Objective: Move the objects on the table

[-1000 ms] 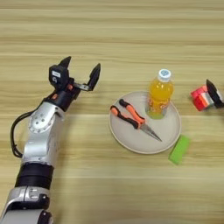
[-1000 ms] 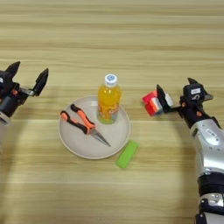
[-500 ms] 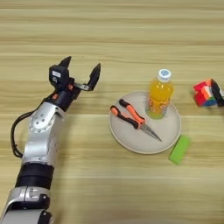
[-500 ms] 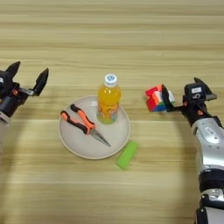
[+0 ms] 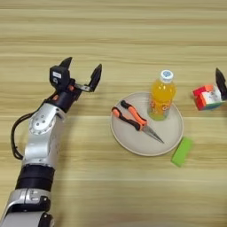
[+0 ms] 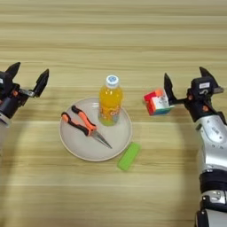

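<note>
two things sit on the round plate point(image 6: 73, 146): the orange-juice bottle point(image 6: 110, 101) upright, the pliers point(image 6: 84, 127) lying flat. a green block point(image 6: 129, 156) lies on the bench point(image 6: 115, 40) just beside the plate. the puzzle cube point(image 6: 156, 102) seems to touch one finger of the right hand point(image 6: 185, 84), fingers apart. the left hand point(image 5: 81, 72) hovers left, fingers apart.
</note>
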You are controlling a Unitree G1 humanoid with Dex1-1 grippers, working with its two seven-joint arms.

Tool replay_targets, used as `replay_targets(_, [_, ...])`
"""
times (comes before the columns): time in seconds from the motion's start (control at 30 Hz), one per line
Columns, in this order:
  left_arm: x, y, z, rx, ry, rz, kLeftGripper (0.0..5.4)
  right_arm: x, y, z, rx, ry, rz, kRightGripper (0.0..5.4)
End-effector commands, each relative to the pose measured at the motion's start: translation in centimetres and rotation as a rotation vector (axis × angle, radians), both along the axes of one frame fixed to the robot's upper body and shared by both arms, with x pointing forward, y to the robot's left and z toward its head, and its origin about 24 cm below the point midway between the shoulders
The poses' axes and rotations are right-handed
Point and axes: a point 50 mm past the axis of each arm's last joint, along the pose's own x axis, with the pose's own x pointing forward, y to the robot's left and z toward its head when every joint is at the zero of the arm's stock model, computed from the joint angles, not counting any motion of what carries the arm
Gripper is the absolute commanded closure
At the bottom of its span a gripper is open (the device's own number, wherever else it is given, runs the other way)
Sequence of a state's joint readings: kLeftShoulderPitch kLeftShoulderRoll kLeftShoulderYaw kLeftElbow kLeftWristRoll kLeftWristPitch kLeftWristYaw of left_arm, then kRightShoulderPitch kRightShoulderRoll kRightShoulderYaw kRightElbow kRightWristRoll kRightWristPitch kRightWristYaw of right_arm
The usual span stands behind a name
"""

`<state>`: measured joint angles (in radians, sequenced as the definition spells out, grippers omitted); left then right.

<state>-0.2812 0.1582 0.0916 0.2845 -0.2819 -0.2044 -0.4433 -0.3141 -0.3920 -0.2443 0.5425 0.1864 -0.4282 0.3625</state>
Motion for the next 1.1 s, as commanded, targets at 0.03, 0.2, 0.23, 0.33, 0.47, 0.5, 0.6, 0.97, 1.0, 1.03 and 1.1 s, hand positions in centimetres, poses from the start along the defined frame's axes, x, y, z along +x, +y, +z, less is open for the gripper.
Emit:
replay_targets(0.03, [0.2,-0.1,0.3,0.008,-0.012,-0.003,0.00,0.4,-0.2,0.5,-0.026,-0.004,-0.019,0.02])
replay_targets(0.2, [0.2,-0.1,0.3,0.007,-0.013,-0.003,0.00,0.7,-0.6,-0.5,-0.065,0.066,-0.063,0.02])
replay_targets(0.23, [0.2,-0.1,0.3,0.007,-0.013,-0.003,0.00,0.7,-0.7,-0.6,-0.071,0.073,-0.070,0.02])
replay_targets(0.33, [0.2,-0.1,0.3,0.007,-0.014,-0.002,0.00,0.8,-0.6,-0.7,-0.096,0.084,-0.077,0.02])
replay_targets(0.47, [0.2,-0.1,0.3,0.006,-0.015,-0.001,0.00,1.0,-0.1,-0.7,-0.128,0.083,-0.063,0.02])
replay_targets(0.5, [0.2,-0.1,0.3,0.006,-0.015,-0.001,0.00,1.0,-0.1,-0.7,-0.137,0.083,-0.061,0.02])
replay_targets(0.6, [0.2,-0.1,0.3,0.006,-0.016,0.000,0.00,1.0,0.3,-0.8,-0.181,0.091,-0.046,0.02])
replay_targets(0.97, [0.1,-0.1,0.4,0.003,-0.018,0.001,0.00,1.0,0.9,-1.3,-0.269,0.128,-0.041,0.02])
replay_targets(1.0, [0.1,-0.1,0.4,0.003,-0.018,0.000,0.00,1.0,0.9,-1.3,-0.270,0.129,-0.041,0.02])
replay_targets(1.03, [0.1,-0.1,0.4,0.003,-0.018,0.000,0.00,1.0,0.9,-1.3,-0.271,0.131,-0.040,0.02])
replay_targets(1.1, [0.1,-0.1,0.4,0.003,-0.018,0.000,0.00,1.0,1.0,-1.4,-0.281,0.134,-0.033,0.02])
